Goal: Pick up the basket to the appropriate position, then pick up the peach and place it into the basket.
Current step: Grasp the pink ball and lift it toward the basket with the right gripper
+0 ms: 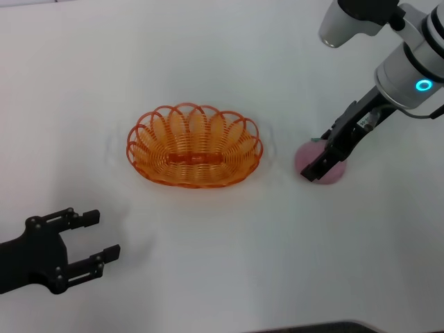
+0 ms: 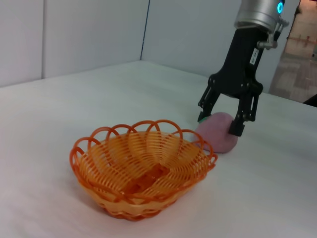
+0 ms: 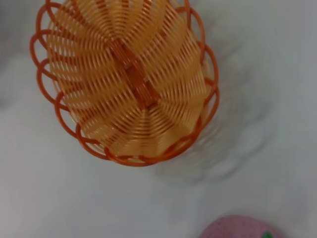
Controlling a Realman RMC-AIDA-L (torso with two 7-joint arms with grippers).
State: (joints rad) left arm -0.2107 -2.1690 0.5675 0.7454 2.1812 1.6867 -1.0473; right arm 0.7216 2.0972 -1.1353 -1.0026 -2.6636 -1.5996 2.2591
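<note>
At 3 o'clock from the orange basket (image 1: 194, 146) on the white table (image 1: 229, 263), right gripper (image 2: 222, 124) fingers straddle the pink peach (image 2: 218, 133), spread open. Left gripper (image 1: 89, 239) sits open at 7 o'clock.

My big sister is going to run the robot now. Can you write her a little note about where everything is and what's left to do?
Right end effector: open, fingers down on either side of the peach, not yet closed on it.
Left end effector: open, empty, low at the robot's near left, away from the basket.
Basket: upright and empty in the middle of the white table.
Peach: on the table just to the right of the basket.
Done: basket looks placed; right arm is lined up on the peach.
Left: close on the peach, lift it, and put it into the basket.
</note>
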